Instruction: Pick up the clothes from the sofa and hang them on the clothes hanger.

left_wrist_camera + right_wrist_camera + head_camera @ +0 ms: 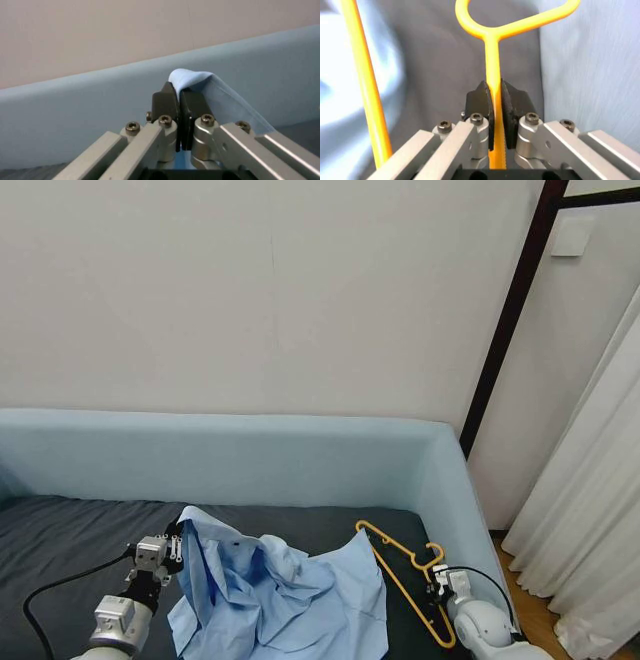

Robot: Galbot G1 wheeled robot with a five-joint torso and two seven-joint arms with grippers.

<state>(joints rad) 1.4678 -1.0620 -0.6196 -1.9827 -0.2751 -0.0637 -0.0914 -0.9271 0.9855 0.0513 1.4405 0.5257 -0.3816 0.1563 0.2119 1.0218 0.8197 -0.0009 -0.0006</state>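
Up close, shirt (202, 81) in left claw (178, 100)

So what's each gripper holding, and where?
Left gripper pinches the blue shirt by an edge fold; right gripper grips the yellow hanger by one shoulder arm beside the hook.

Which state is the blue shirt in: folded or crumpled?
Crumpled: the blue shirt lies in loose heaped folds, one edge pinched in the left pincer.
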